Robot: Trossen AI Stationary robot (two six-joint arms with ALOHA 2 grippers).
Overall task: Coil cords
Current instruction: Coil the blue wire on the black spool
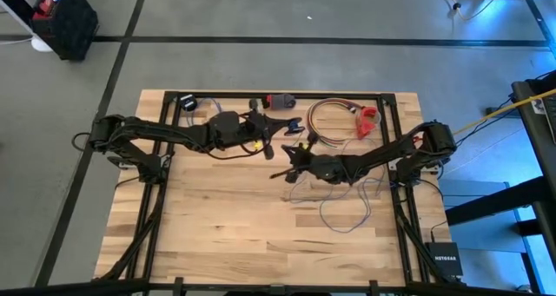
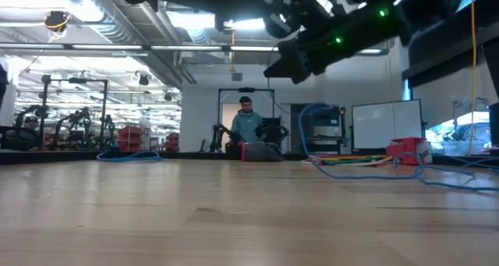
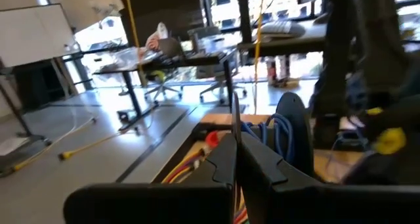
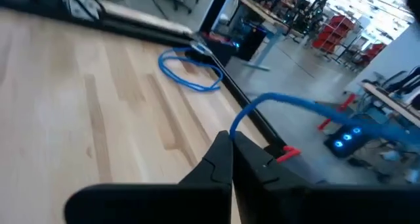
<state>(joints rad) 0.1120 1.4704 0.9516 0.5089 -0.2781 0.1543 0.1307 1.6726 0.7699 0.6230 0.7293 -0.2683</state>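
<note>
Tabletop (image 1: 226,226) light wood grain; cord (image 4: 295,104) blue; arms black; clip (image 1: 368,121) red; cable coil (image 1: 328,121) multicolour.

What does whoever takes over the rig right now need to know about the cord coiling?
Right gripper: jaws shut on the thin cord, raised over mid-table.
Left gripper: jaws shut, raised nearer the far side. A thin strand shows at its tips; grip unclear.
Cord: mostly loose squiggles on the table near the right arm. A coiled coloured bundle sits at the far edge.
Done: cord pinched and lifted. Left: the thin cord shows only a few coiled loops so far.
</note>
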